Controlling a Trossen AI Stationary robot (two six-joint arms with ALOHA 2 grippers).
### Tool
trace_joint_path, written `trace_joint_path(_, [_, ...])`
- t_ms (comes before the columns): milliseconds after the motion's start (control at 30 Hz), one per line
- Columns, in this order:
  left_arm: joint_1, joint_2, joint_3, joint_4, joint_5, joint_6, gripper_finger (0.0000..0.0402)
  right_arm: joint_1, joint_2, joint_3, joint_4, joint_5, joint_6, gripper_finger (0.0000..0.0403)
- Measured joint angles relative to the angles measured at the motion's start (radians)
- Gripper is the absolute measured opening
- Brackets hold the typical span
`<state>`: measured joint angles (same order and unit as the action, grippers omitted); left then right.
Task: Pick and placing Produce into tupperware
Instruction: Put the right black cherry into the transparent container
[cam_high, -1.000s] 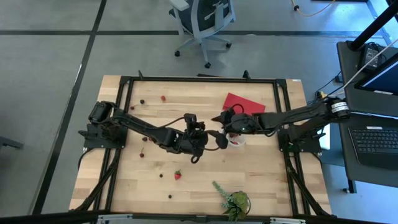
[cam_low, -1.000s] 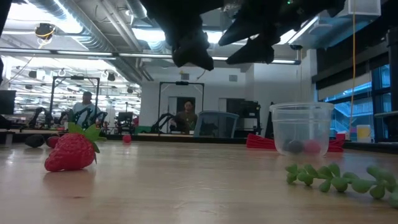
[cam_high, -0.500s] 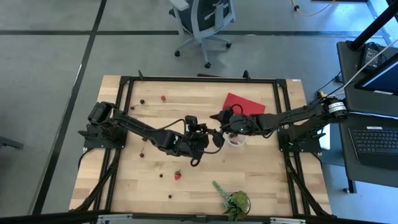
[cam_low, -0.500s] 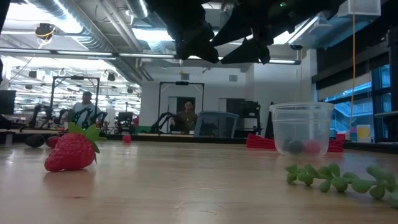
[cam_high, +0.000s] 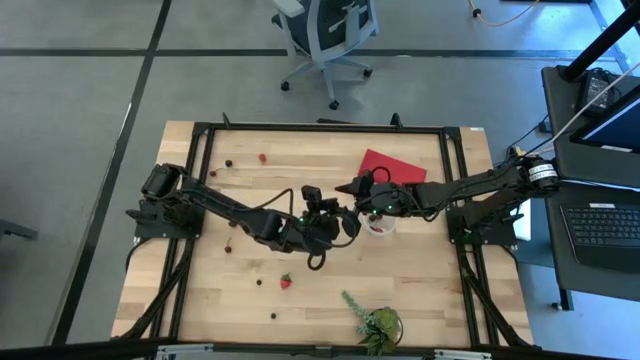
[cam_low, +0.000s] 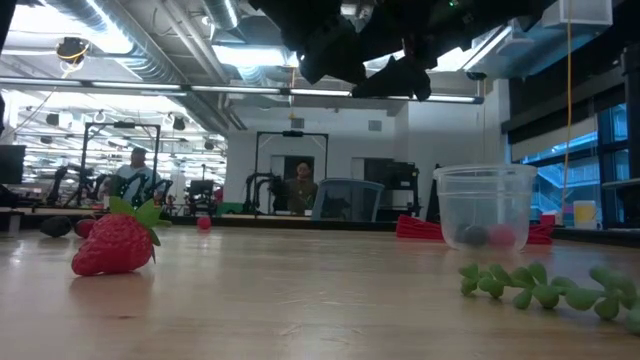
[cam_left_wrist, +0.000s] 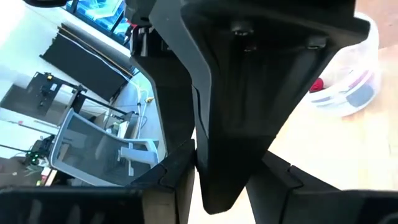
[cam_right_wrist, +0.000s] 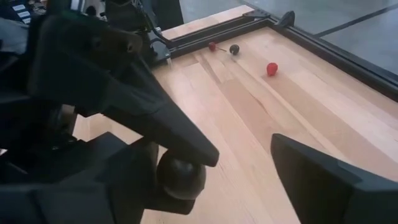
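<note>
Counted on the table (cam_high: 420, 270): one clear cup (cam_high: 380, 225), one large strawberry (cam_high: 286, 281), one green plant sprig (cam_high: 375, 322), one flat red piece (cam_high: 392, 165), and at least six tiny loose fruits. Three of these near the far left corner: a red berry (cam_high: 263, 157) and two dark ones (cam_high: 229, 163) just beside each other. Inside the cup, two pieces: one dark, one red.

Two arms, meeting above mid-table just left of the cup. Left end effector (cam_high: 350, 222): partly closed, pinching a round dark maroon berry (cam_right_wrist: 180, 176) between its fingertips, raised clear of the wood. Right end effector (cam_high: 349, 188): mostly open, holding nothing, close beside the left one.

Cup: small, round, transparent, with a whitish rim, upright in front of the red piece. Strawberry: bright red, green-capped, lying on its side, well apart from the cup.

Table of pale wood planks inside a black frame. Grey floor around it, an office chair (cam_high: 325, 35) beyond the far edge, a laptop (cam_high: 610, 225) on a desk to the right. Open workshop behind, with ceiling ducts, strip lights and two seated people (cam_low: 299, 185).
</note>
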<state>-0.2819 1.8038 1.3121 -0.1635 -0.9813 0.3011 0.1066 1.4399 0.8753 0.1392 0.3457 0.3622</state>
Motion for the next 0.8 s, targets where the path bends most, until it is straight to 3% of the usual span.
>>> trace_joint_path(500, [0.009,0.000,0.000,0.001,-0.021,0.002,0.0118,0.000,0.000,0.002,0.004,-0.039,-0.032,0.0108])
trace_joint_path(800, [0.011,0.000,0.000,0.001,-0.020,0.052,0.0123,0.000,0.000,0.002,0.000,-0.035,-0.062,0.0105])
